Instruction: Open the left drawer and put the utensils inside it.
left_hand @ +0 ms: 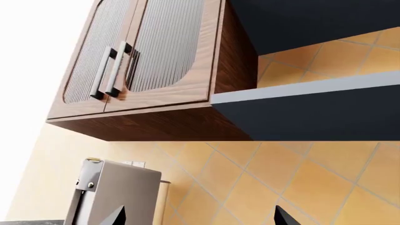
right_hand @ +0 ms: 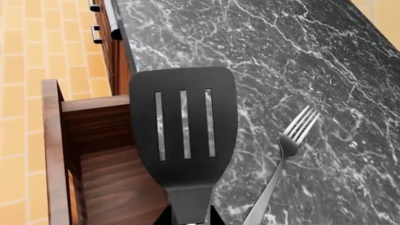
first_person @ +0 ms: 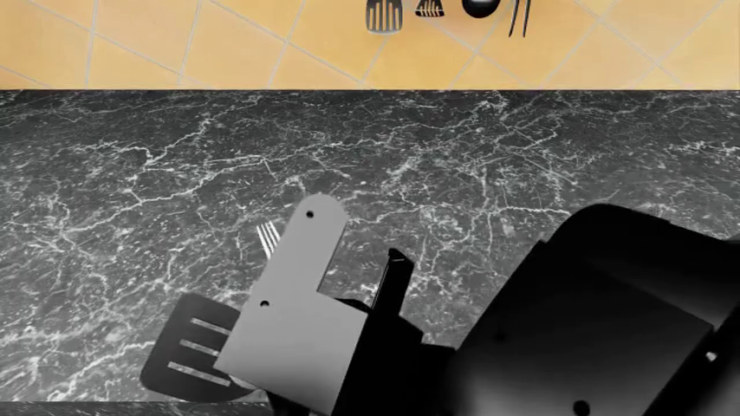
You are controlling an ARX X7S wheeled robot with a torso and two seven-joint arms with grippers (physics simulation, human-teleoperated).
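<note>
Two utensils remain outside the open left drawer (right_hand: 93, 154), whose wooden interior shows just beside the dark marble countertop (right_hand: 281, 56). In the right wrist view, the right gripper (right_hand: 189, 220) pinches the neck of the black slotted spatula (right_hand: 184, 126), whose blade hangs partly over the counter edge and partly over the drawer. The silver fork (right_hand: 291, 140) lies on the counter near the spatula, tines pointing away from the camera. The left gripper (left_hand: 200, 219) points up toward a wall cabinet (left_hand: 150, 61), its fingertips spread and holding nothing. To finish this step well, the spatula probably needs to shift fully over the drawer cavity, clear of its wall, and sink low before release, so it does not catch the counter lip.
</note>
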